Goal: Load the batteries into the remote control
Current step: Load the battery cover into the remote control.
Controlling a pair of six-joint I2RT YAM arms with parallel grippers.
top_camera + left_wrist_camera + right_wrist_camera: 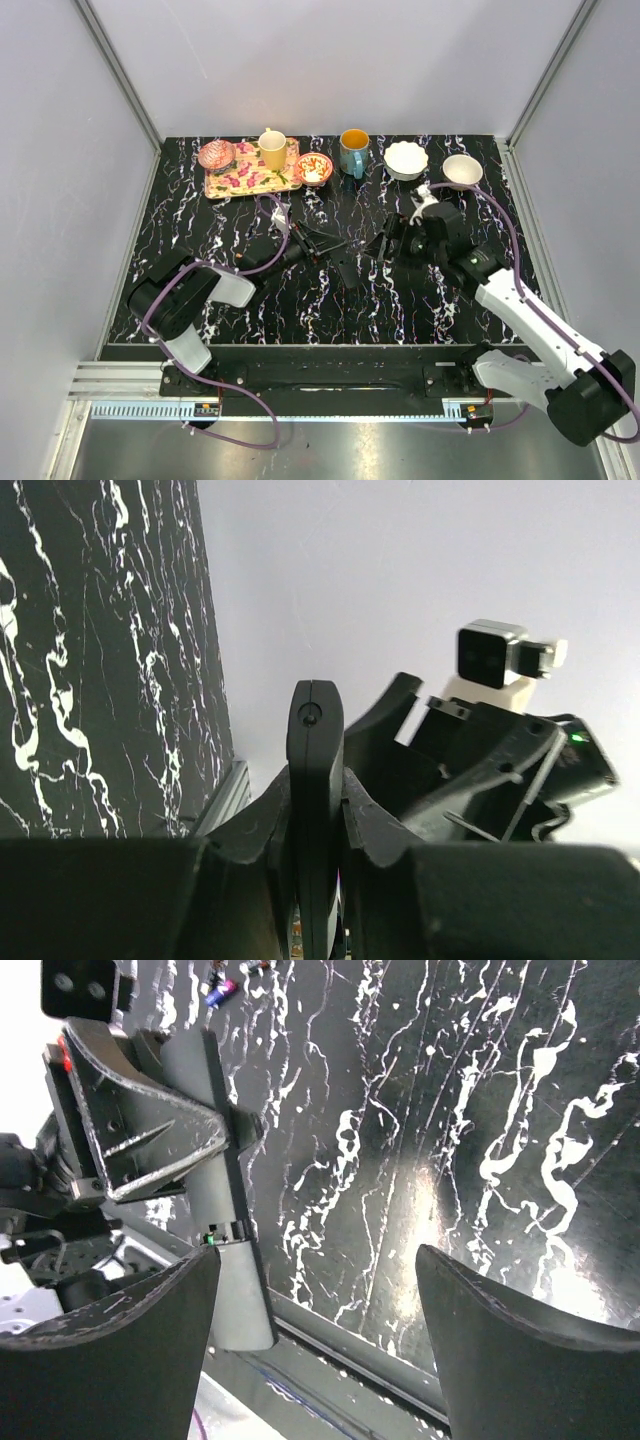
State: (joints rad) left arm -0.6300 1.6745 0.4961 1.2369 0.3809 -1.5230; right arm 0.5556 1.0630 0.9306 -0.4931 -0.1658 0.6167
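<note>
Seen edge-on from the left wrist: remote control (315, 730) clamped in left pincer (315, 805). Broadside from the right wrist, right pincer (318, 1260) gaping wide, facing it over the bench (450, 1110).

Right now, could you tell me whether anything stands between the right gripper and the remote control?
Nothing visible does. The left gripper has the remote control clamped, and the right gripper, jaws open, faces it with only open air between them.
</note>
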